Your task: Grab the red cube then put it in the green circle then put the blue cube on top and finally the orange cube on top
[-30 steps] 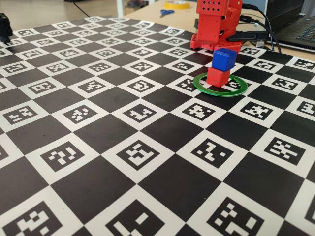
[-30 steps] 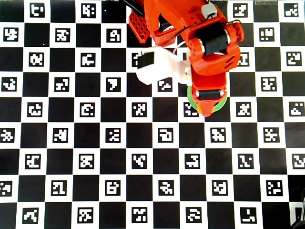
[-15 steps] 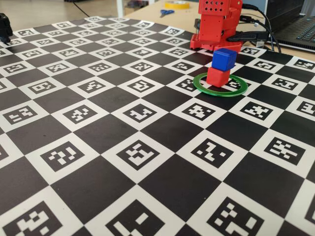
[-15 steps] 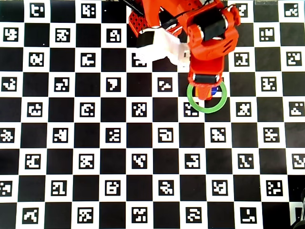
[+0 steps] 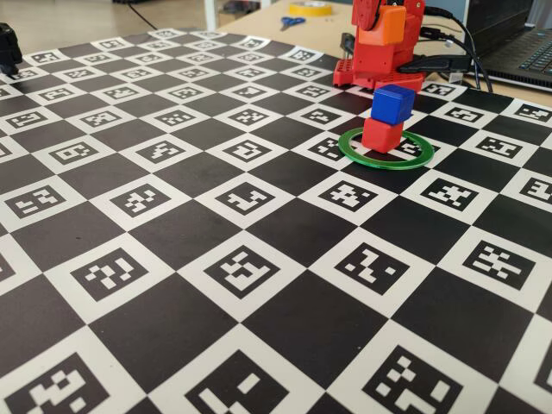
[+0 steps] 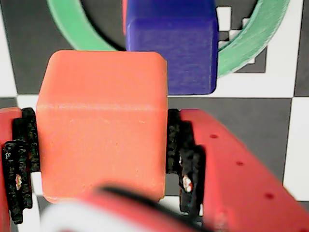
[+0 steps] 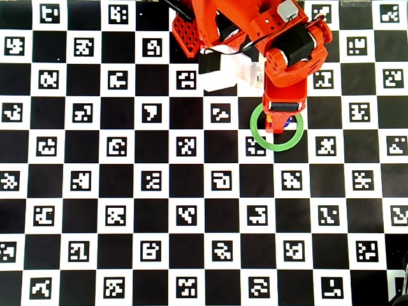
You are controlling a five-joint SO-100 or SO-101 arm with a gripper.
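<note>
- Checkerboard mat (image 5: pixel 172 233) with printed markers covers most of the table; beyond its far edge lie scissors (image 5: pixel 291 21), a yellow tape roll (image 5: pixel 310 9) and some cables (image 5: pixel 448 60).
- Ring (image 5: pixel 385 147) sits near the mat's far right corner, close to the arm's base (image 5: pixel 379 73).
- Red cube (image 5: pixel 382 134) stands inside the ring, with the blue cube (image 5: pixel 393 103) on top, twisted a little against it.
- Orange cube (image 6: pixel 104 123) is pinched between the gripper's (image 6: pixel 101 145) black pads, one on each flank.
- A second ago the fixed view showed only the arm's red body above the stack; now the orange cube shows there, high up and behind the stack, so the arm has swung back with its load.
- Seen from overhead, the arm was spread over the ring a second ago; it has since drawn toward the far edge and the ring is now mostly uncovered.
- That leaves one step, I'd say: setting orange on blue.
- From the wrist, the orange cube is off to the left of the blue one, so it needs centring first.
- Nothing else stands near the stack; the skewed blue cube could tip if nudged.
</note>
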